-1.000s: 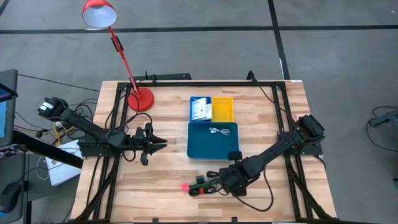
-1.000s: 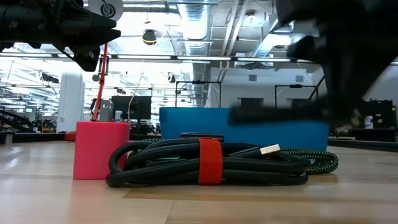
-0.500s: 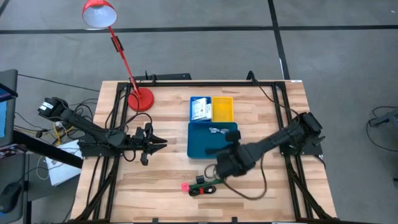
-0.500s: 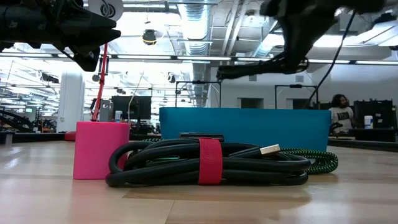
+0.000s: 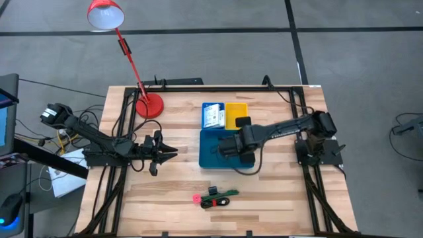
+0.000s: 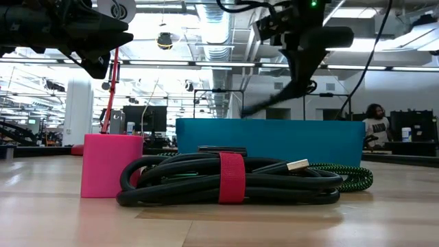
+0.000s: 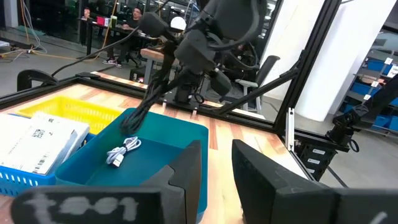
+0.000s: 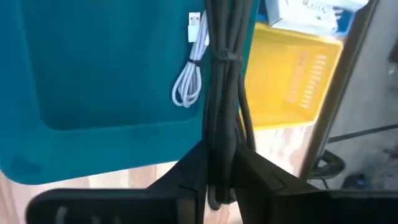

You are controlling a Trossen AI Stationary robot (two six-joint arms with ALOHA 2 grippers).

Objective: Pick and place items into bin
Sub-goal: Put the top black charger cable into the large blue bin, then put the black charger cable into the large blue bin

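Black cable bundle gripped over teal tray.
Right pincer grips it between both fingers above a white cable lying inside; left pincer waits, slightly parted, over the counter.

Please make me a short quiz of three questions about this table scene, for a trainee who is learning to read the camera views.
1. True or false: the white packets lie in the small blue tray.
2. What does the right gripper hold above the large teal tray?
A. a pink block
B. a black cable bundle
C. a lamp
3. Name the one item that lies inside the large teal tray.

Key: 1 true. 2 B. 3 the white cable.
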